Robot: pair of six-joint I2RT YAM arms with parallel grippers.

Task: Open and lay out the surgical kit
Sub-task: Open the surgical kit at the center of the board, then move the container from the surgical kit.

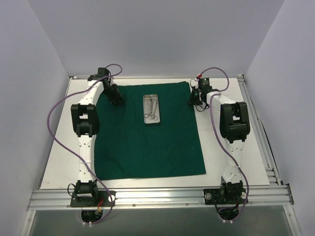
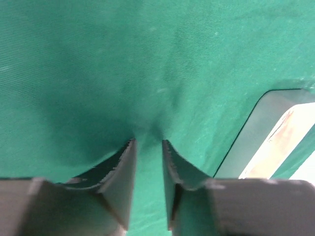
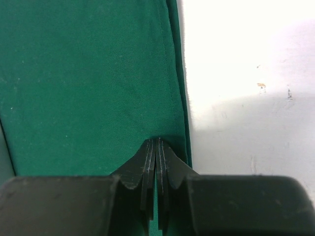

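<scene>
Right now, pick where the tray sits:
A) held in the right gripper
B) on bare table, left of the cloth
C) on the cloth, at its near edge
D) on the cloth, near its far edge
D: in the top view the tray rests on the spread cloth close to its far edge, with the instruments lying inside it.
</scene>
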